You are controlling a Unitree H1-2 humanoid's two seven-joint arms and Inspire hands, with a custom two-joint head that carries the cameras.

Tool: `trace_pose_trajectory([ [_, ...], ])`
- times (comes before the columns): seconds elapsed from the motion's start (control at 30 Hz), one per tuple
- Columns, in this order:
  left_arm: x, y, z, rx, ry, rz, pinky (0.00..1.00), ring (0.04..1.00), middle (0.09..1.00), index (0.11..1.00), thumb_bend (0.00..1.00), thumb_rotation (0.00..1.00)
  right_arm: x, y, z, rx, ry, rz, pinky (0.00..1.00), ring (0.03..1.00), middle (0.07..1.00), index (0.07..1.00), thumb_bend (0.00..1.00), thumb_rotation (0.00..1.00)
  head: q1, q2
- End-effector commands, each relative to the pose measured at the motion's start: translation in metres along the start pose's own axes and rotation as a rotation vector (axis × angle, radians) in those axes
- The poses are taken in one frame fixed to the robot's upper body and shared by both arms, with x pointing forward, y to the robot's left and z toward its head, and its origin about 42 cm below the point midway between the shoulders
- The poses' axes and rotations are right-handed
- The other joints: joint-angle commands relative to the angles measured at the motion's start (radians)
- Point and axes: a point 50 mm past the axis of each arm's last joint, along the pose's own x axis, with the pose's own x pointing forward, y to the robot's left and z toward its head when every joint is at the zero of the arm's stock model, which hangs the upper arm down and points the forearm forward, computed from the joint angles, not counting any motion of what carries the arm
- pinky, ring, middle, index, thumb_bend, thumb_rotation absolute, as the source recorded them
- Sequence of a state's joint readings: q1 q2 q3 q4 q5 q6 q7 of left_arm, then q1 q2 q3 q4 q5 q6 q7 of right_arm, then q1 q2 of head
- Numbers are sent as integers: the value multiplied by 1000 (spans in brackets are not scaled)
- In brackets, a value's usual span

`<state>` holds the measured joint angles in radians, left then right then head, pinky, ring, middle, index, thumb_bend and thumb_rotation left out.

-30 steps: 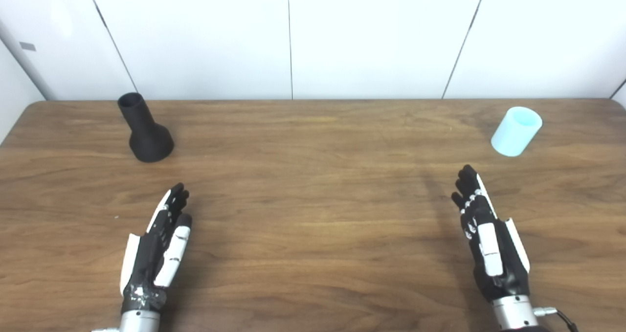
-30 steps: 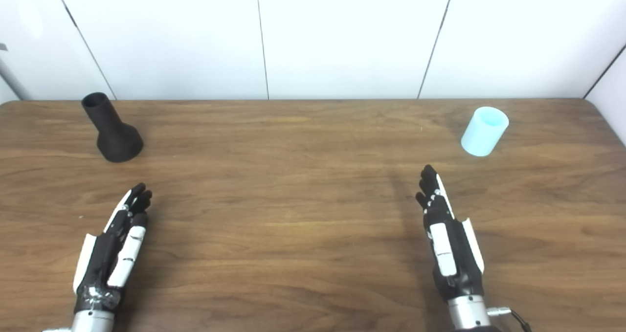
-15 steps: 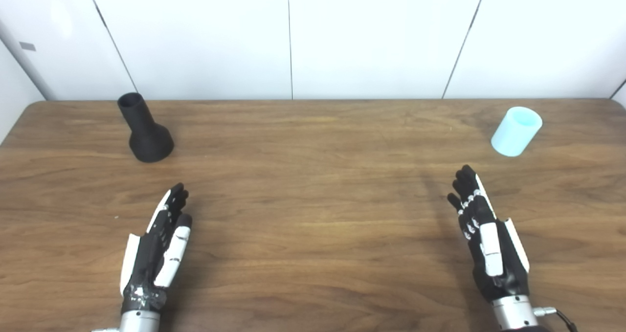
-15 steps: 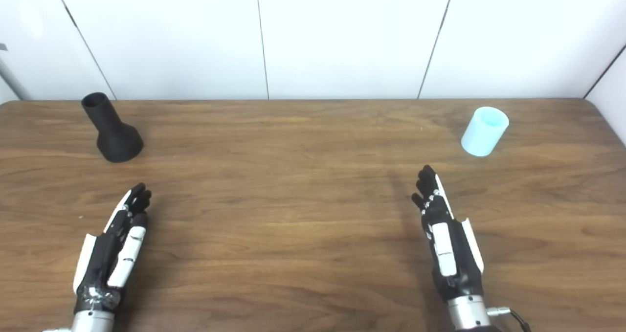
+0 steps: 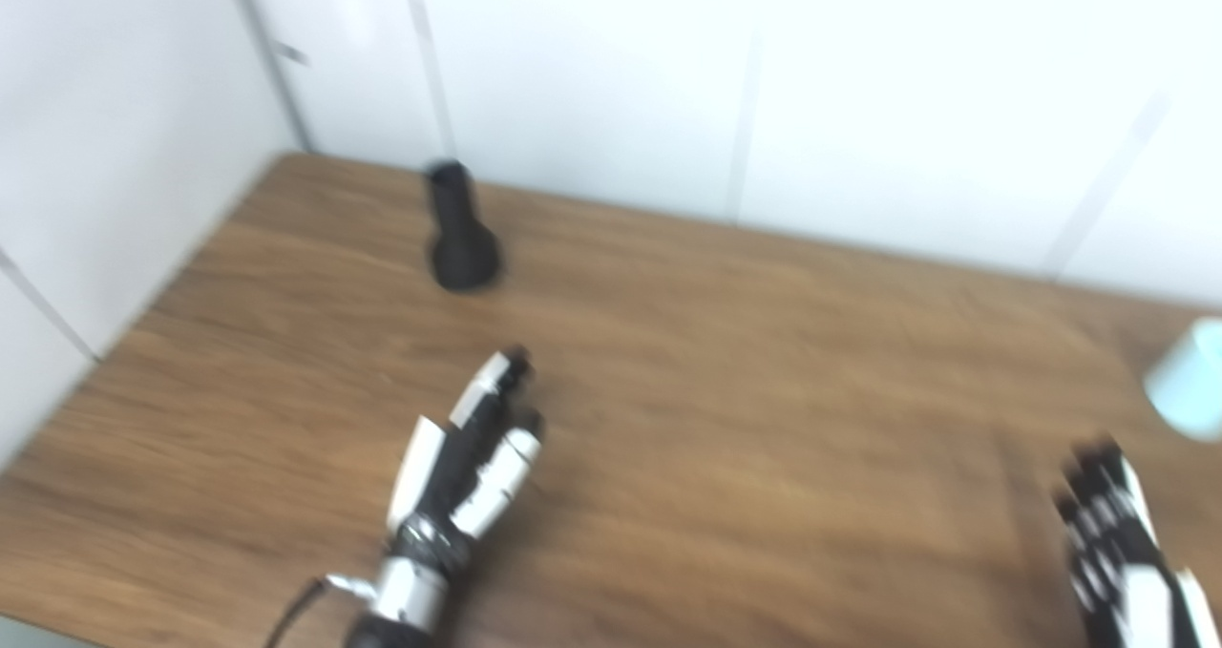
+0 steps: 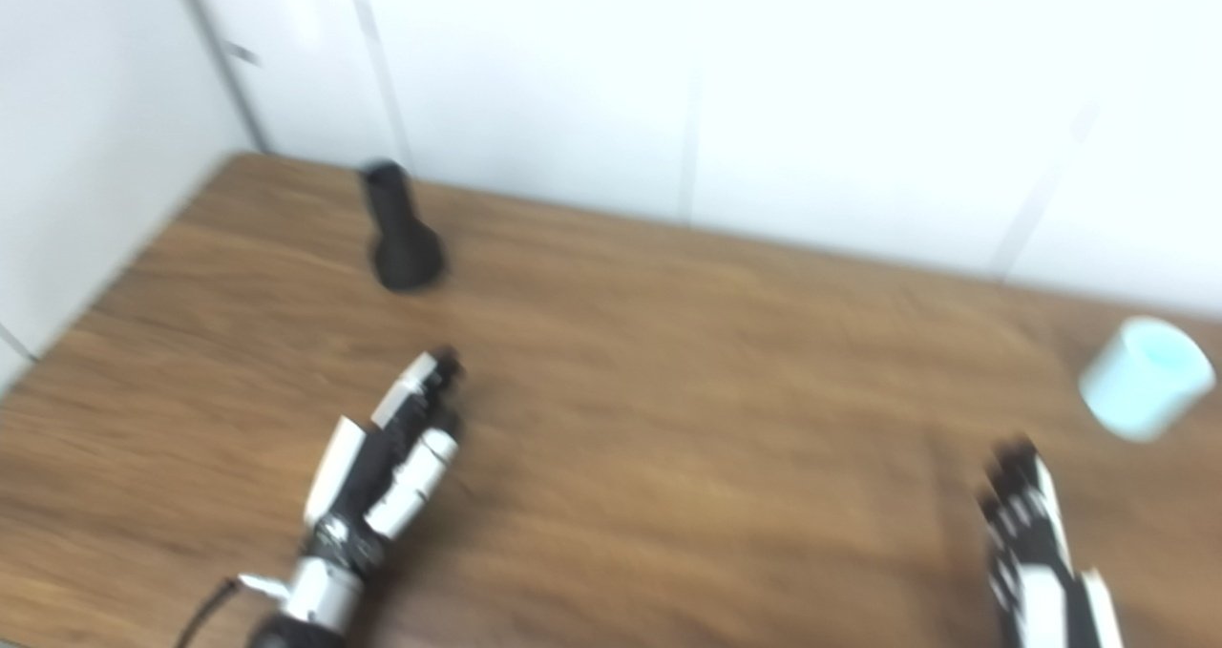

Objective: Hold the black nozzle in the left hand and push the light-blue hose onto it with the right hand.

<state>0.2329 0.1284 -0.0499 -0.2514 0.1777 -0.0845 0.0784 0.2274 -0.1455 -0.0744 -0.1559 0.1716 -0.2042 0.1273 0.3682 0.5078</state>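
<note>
The black nozzle [image 5: 461, 233] stands upright on its flared base at the far left of the wooden table [image 5: 726, 362], narrow neck up. The light-blue hose piece [image 6: 1144, 377], a short tube, stands at the far right and is cut by the frame edge in the left eye view. My left hand [image 5: 470, 455] is held open and edge-on above the table, well short of the nozzle. At the bottom right corner my right hand [image 6: 1039, 557] is open too, fingers stretched out, below and left of the hose. Both views are motion-blurred.
White wall panels [image 5: 668, 75] close off the back and left sides of the table. The table's left edge [image 5: 115, 343] shows, and a cable [image 6: 205, 610] trails from my left wrist.
The whole picture has swung and tilted: the camera turned left, so everything sits further right and is blurred. The nozzle, hose and both open hands keep their places.
</note>
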Motion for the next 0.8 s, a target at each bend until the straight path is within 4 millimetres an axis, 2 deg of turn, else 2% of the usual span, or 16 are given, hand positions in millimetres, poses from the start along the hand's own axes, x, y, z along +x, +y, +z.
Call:
trace_pose_trajectory([
  [0.0, -15, -28, -10, -47, 71, -6, 906, 910, 904, 929, 391, 700, -18, -7, -23, 21, 84, -5, 1000, 1000, 998, 1000, 538, 991, 4, -7],
  [0.2, -14, -35, -13, -31, 71, 5, 914, 907, 897, 926, 397, 712, -17, -12, -29, 6, 80, 4, 1000, 999, 984, 1000, 553, 1000, 26, -21],
  [0.27, -14, -37, -12, -38, 73, 5, 927, 914, 901, 935, 395, 690, -17, -12, -28, -4, 74, 4, 1000, 1000, 983, 1000, 561, 1000, 31, -23],
  [0.4, -16, -38, -11, -48, 64, 14, 919, 915, 908, 941, 405, 591, -19, -14, -29, -7, 74, 3, 1000, 1000, 987, 1000, 569, 1000, 31, -23],
  [0.57, -20, -37, -5, -72, 50, 47, 933, 937, 919, 940, 519, 429, -23, -15, -27, -1, 71, 3, 1000, 1000, 990, 1000, 570, 1000, 28, -18],
  [0.67, -18, -30, 4, -54, 17, 93, 905, 912, 916, 945, 617, 272, -26, -16, -26, -12, 63, 5, 1000, 1000, 992, 1000, 545, 1000, 33, -18],
  [0.77, -8, -13, 11, 37, -24, 140, 866, 892, 909, 933, 684, 202, -29, -15, -27, -32, 69, 4, 1000, 1000, 987, 1000, 551, 1000, 36, -15],
])
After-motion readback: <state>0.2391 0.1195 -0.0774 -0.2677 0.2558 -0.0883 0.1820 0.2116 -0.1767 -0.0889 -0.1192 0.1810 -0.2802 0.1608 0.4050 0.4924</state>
